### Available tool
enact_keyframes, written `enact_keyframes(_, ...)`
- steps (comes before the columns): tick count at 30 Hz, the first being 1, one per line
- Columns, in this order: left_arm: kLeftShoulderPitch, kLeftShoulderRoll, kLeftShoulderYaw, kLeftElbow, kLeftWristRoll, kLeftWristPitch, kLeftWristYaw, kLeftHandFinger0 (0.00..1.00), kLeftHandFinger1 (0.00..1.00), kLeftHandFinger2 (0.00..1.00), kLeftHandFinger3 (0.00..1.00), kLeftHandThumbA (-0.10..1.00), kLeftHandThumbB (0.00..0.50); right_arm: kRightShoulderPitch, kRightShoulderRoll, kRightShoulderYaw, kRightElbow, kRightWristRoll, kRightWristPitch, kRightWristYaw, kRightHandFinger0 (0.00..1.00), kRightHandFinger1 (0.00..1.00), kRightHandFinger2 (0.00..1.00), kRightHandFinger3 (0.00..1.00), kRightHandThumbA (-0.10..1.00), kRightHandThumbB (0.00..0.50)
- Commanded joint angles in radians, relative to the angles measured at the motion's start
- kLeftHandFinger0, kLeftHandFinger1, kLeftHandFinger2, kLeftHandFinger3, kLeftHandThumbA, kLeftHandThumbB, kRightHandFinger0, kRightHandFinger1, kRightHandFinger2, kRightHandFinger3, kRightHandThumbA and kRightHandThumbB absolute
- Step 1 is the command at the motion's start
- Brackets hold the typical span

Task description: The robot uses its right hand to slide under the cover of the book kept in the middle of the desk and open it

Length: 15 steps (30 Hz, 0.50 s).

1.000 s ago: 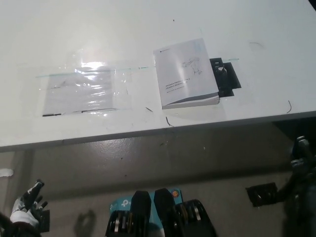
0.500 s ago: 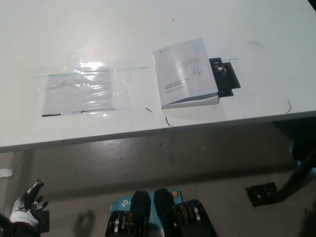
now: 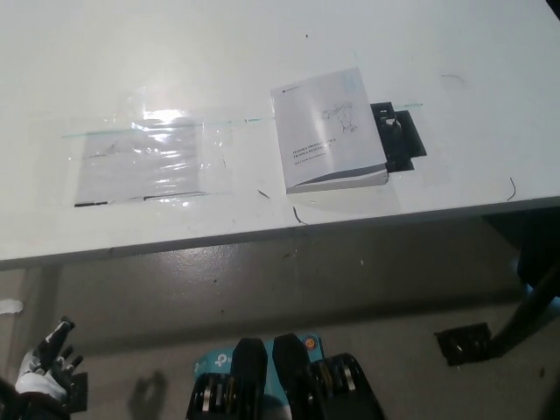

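Currently your book (image 3: 330,130) lies shut on the white desk (image 3: 219,52), a little right of centre and near the front edge. Cover is white with small dark print and a faint line drawing near its top right. It sits slightly skewed, its top edge tilted up to the right. Page block shows as a grey band along the lower edge.

Just beside the book on its right, touching or tucked partly under that edge, a flat black fixture (image 3: 399,136) lies on the desk; you cannot tell from this view which.

Left of the book, a clear plastic sheet (image 3: 144,159) lies flat on the desk, glare across its middle, a thin green line along its top edge and a short dark strip at its lower left corner. It is apart from the book.

Your left hand (image 3: 44,367) hangs low at the lower left corner, well below the desk edge and over the floor, holding nothing, its dark-tipped fingers (image 3: 59,331) spread loosely.

Right hand does not show. Only a dark bar (image 3: 529,311) slants in at the lower right edge, below the desk, with a black plate (image 3: 464,343) on the floor beside it.
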Motion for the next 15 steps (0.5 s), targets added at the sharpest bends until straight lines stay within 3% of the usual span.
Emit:
enact_keyframes(1, -0.015, 0.019, -0.005, -0.035, -0.016, -0.001, 0.017, 1.0, 1.0, 1.0, 1.0, 0.55, 0.0, -0.055, 0.014, 0.089, -0.181, -0.043, 0.01, -0.046, 0.9, 0.94, 0.98, 1.0, 0.69, 0.0)
enact_keyframes(3, -0.014, 0.023, -0.009, -0.019, -0.015, -0.023, -0.002, 1.0, 1.0, 1.0, 1.0, 0.53, 0.0, -0.059, 0.034, 0.126, -0.259, -0.025, 0.017, -0.025, 0.88, 0.87, 0.97, 1.0, 0.66, 0.0)
enact_keyframes(5, -0.019, 0.023, -0.001, -0.012, -0.023, -0.021, 0.004, 1.0, 1.0, 1.0, 1.0, 0.52, 0.0, -0.047, 0.049, 0.175, -0.33, -0.009, 0.042, -0.001, 0.89, 0.91, 0.99, 1.0, 0.71, 0.0)
enact_keyframes(7, -0.019, 0.023, -0.001, -0.013, -0.025, -0.02, 0.003, 0.95, 1.0, 1.0, 1.0, 0.5, 0.0, -0.04, 0.061, 0.21, -0.383, 0.006, 0.059, 0.004, 0.8, 0.87, 1.0, 1.0, 0.67, 0.016)
enact_keyframes(10, -0.017, 0.027, -0.007, -0.019, -0.026, -0.001, -0.004, 1.0, 1.0, 1.0, 1.0, 0.58, 0.0, -0.022, 0.076, 0.277, -0.45, 0.025, 0.081, 0.044, 0.86, 0.9, 1.0, 1.0, 0.68, 0.039)
enact_keyframes(11, -0.015, 0.027, -0.008, -0.022, -0.026, 0.0, -0.002, 1.0, 1.0, 1.0, 1.0, 0.6, 0.0, -0.013, 0.085, 0.313, -0.481, 0.041, 0.115, 0.064, 0.92, 0.97, 1.0, 1.0, 0.68, 0.043)
enact_keyframes(12, -0.016, 0.024, 0.003, -0.025, -0.039, -0.002, -0.001, 0.88, 1.0, 1.0, 1.0, 0.58, 0.0, -0.013, 0.089, 0.322, -0.484, 0.054, 0.13, 0.062, 0.92, 0.97, 1.0, 1.0, 0.66, 0.051)
enact_keyframes(13, -0.013, 0.028, 0.001, -0.018, -0.034, -0.007, 0.004, 1.0, 1.0, 1.0, 1.0, 0.57, 0.0, 0.002, 0.1, 0.34, -0.508, 0.075, 0.153, 0.06, 0.86, 0.94, 1.0, 1.0, 0.66, 0.04)
enact_keyframes(15, -0.012, 0.029, -0.007, -0.011, -0.023, -0.015, 0.012, 1.0, 1.0, 1.0, 1.0, 0.53, 0.0, 0.015, 0.108, 0.379, -0.52, 0.093, 0.182, 0.088, 0.84, 0.92, 1.0, 1.0, 0.69, 0.007)
